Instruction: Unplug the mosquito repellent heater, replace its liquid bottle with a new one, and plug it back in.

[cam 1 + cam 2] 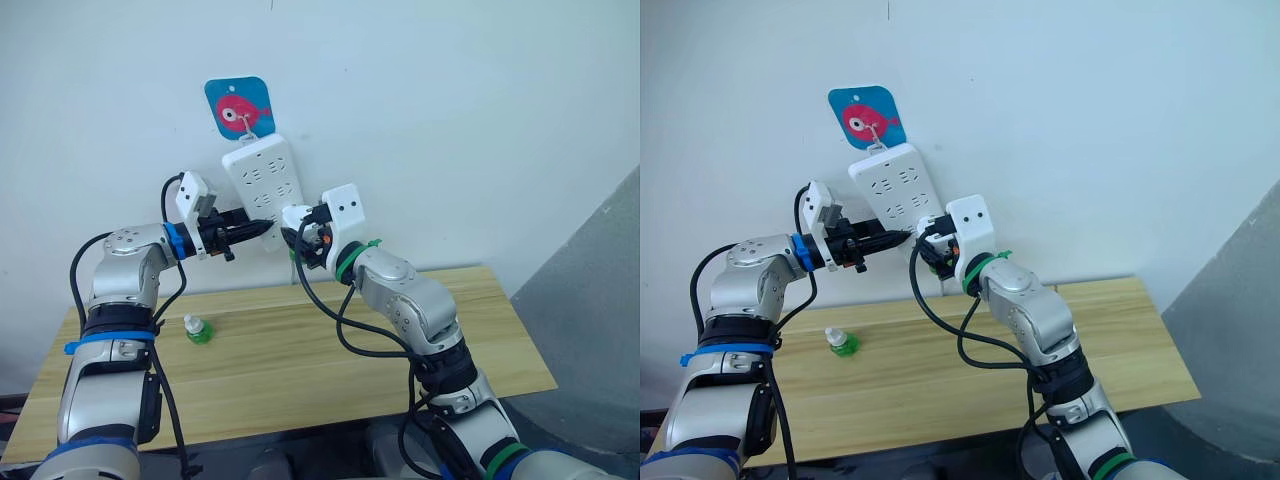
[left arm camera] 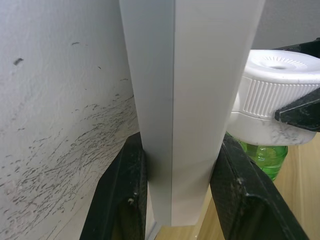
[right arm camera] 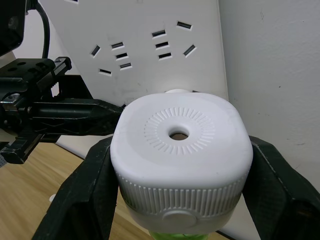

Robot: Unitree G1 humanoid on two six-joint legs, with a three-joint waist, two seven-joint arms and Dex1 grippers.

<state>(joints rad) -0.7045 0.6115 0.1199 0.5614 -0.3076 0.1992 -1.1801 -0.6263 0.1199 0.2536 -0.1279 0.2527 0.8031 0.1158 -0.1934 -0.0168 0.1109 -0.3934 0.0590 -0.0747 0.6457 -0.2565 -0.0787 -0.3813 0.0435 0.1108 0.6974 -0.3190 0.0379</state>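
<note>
At the power strip [image 3: 150, 45], heater [image 3: 180, 150] vent outward.

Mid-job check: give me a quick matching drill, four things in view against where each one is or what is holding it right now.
Things:
1. power strip
2. mosquito repellent heater
3. spare green bottle
4. fish sticker

States:
A. on the wooden table
B. on the wall above the strip
C. clamped at its lower end by the left gripper
D. held in the right gripper

Pairs: 1-C, 2-D, 3-A, 4-B
</note>
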